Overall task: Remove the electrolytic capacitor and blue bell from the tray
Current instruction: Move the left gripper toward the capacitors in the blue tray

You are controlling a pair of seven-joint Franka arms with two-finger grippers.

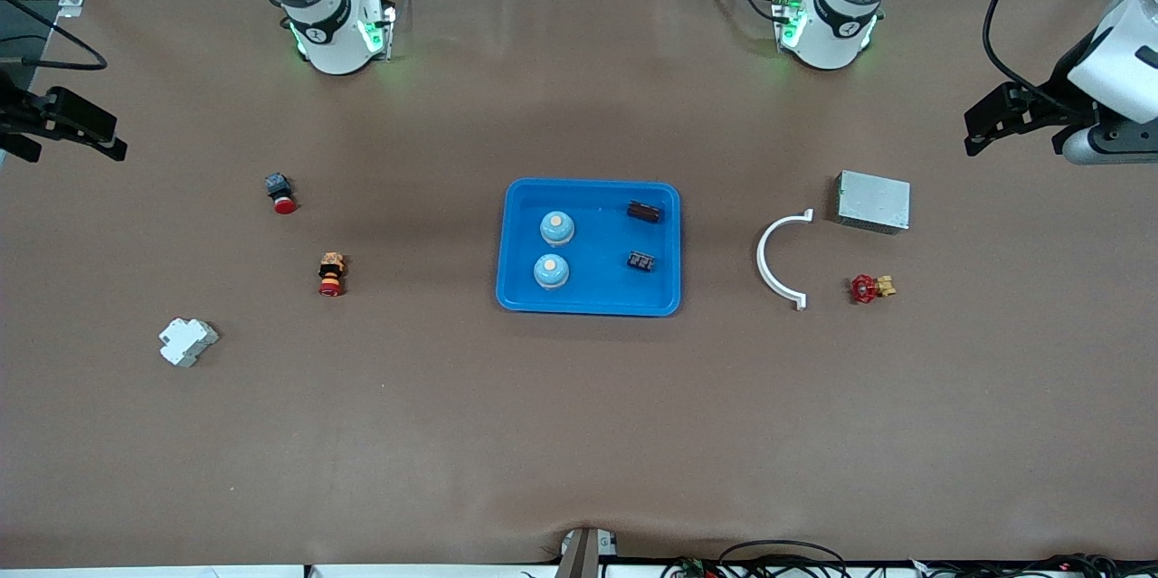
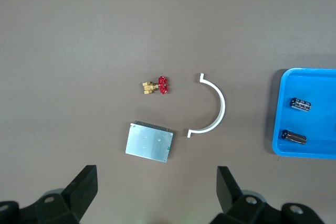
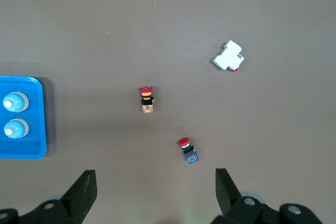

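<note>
Blue tray (image 1: 516,243) mid-table. Inside: two pale-blue domed bells (image 1: 557,228) (image 1: 551,270), cream buttons on top, toward right arm's end; two dark capacitors (image 1: 645,212) (image 1: 641,261) toward left arm's end.

Left gripper (image 1: 982,127) up over its table end, fingers spread wide, empty. Right gripper (image 1: 68,130) likewise at its end, spread wide, empty. Both arms waiting.
</note>
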